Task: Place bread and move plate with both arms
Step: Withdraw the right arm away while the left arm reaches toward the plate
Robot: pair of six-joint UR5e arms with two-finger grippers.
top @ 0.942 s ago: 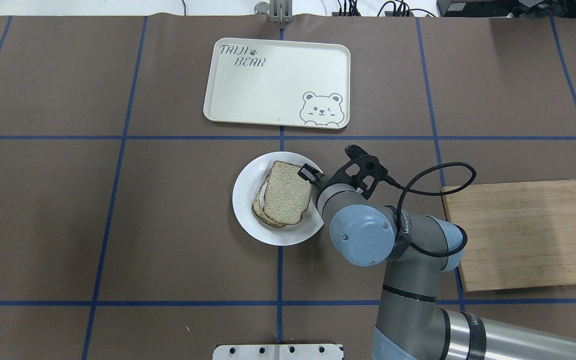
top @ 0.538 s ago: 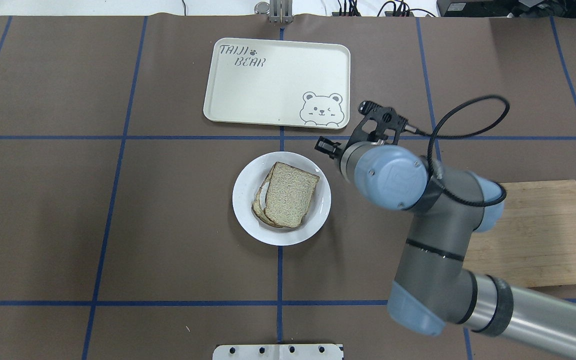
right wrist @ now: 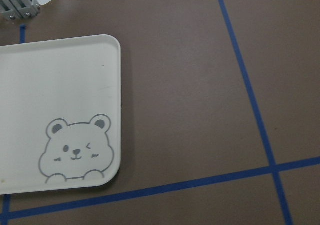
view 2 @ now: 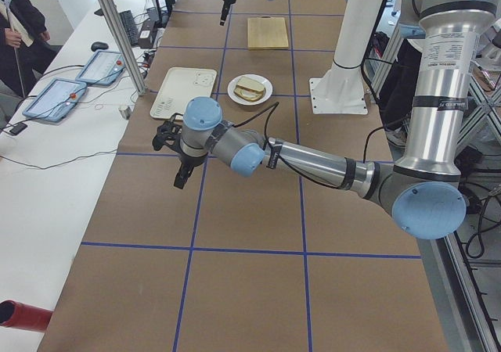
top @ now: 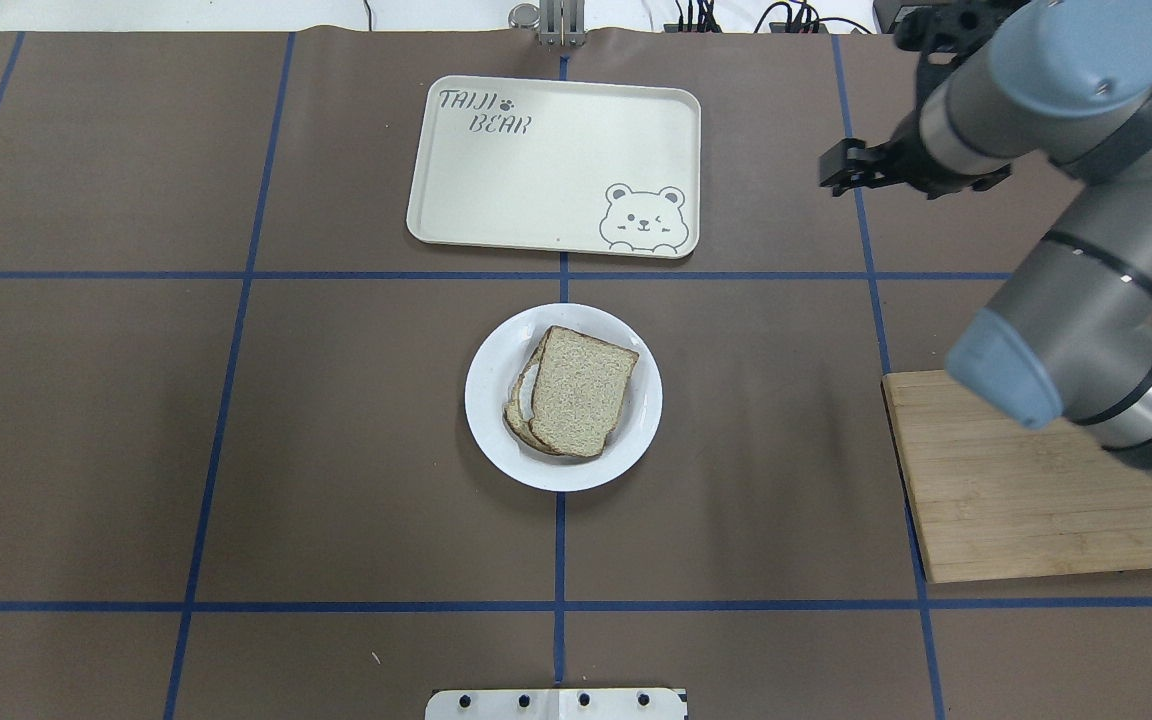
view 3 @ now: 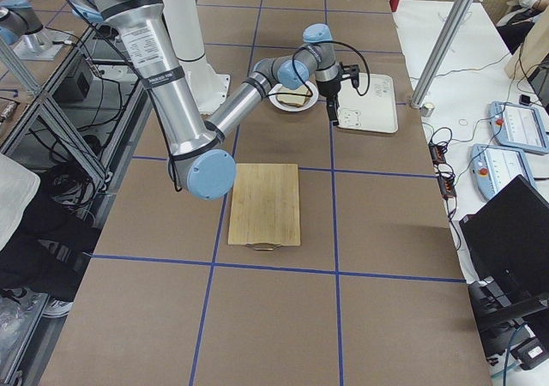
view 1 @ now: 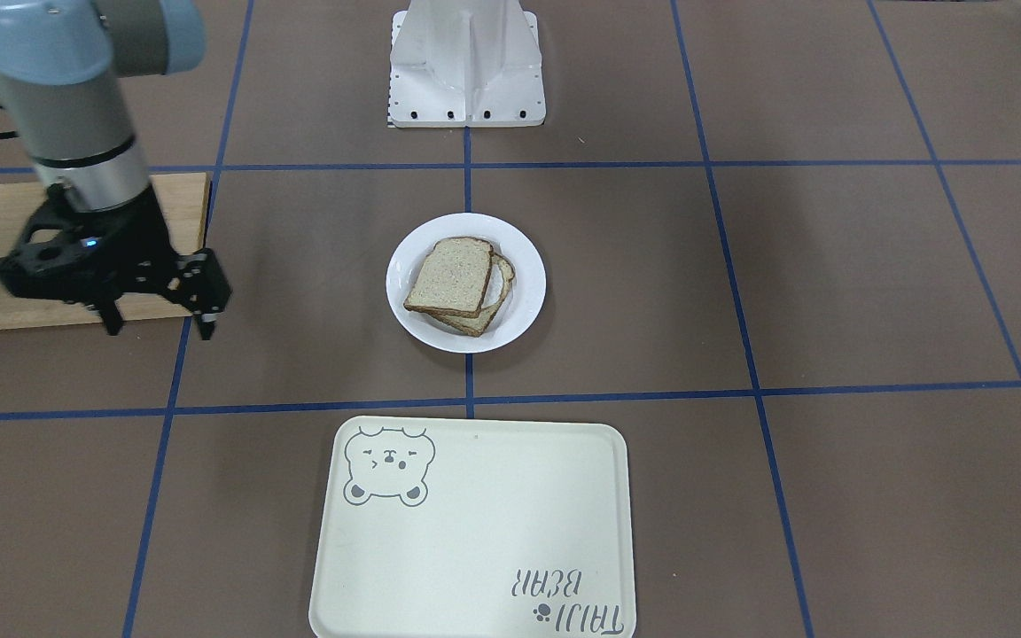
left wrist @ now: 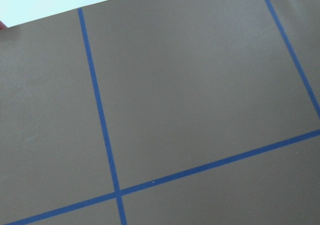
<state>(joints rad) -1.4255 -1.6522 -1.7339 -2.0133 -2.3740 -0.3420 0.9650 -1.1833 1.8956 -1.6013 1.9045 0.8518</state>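
1. Hovering well apart from the plate, to the robot's right of it and farther from the base, the right gripper holds its two black fingers spread wide with nothing between them.
2. Left gripper: it shows only in the left-end view, raised over bare mat far to the robot's left of the plate. Whether it is spread or closed cannot be told.
3. Bread: it lies flat on the plate, on top of a second slice.
4. Plate: it sits on a blue tape line between the cream bear-print tray and the white robot base, touching neither.
5. Wooden cutting board: it lies well to the robot's right of the plate.
6. Surface: a brown mat gridded with blue tape.
7. Room: beyond the tray from the plate stand a white bench with two pendants, an aluminium post and a person.
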